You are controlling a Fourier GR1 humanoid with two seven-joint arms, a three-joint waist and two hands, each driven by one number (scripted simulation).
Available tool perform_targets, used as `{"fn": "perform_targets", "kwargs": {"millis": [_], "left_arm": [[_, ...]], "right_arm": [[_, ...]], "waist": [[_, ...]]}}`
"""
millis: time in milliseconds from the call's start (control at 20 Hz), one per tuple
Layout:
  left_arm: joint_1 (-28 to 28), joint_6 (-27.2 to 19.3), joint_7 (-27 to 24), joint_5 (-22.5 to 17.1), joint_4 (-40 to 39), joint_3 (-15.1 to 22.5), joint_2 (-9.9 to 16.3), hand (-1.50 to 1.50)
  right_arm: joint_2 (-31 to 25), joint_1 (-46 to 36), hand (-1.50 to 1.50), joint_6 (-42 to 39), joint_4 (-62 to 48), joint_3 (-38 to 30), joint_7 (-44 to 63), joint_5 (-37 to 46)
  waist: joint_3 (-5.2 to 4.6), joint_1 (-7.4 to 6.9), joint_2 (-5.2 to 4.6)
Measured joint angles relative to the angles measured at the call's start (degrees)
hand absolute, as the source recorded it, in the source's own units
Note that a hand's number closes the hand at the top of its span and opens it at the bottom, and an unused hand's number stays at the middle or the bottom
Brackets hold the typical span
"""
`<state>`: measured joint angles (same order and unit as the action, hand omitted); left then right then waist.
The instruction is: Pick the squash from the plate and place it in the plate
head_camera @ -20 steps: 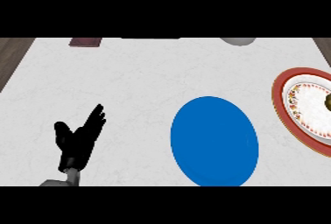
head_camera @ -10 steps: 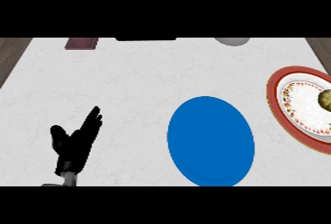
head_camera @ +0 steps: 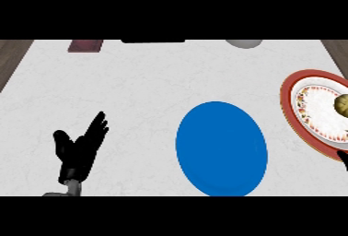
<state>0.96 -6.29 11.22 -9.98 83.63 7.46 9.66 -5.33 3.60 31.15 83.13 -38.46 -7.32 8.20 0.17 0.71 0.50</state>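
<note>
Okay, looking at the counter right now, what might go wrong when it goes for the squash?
The squash lies at the view's right edge on the red-rimmed plate, partly cut off, so a grasp there may be hard to judge. It looks rounded, so it might roll away when touched. Only a dark tip at the lower right edge hints at the right hand; the left hand rests open, far from both the squash and the blue plate.

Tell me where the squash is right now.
In the head view the squash sits at the far right edge, on the red-rimmed plate, right of the blue plate.
</note>
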Motion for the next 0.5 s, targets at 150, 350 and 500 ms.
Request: {"fn": "perform_targets", "kwargs": {"millis": [150,350,500], "left_arm": [[0.91,-0.34,1.09,0.51,1.9,0.29,-0.17,0.0],[1.84,0.03,0.94,1.2,2.89,0.43,-0.5,0.0],[0.52,0.55,2.43,0.94,2.13,-0.34,-0.77,0.0]], "right_arm": [[2.74,6.27,-1.5,1.31,6.18,4.36,1.76,1.08],[4.34,12.03,-1.5,3.84,12.14,10.1,5.31,3.1],[4.85,15.95,-1.5,5.96,15.35,13.84,6.41,3.25]], "waist": [[-0.06,-0.19,-0.11],[-0.05,-0.38,-0.18],[-0.08,-0.39,-0.26]]}}
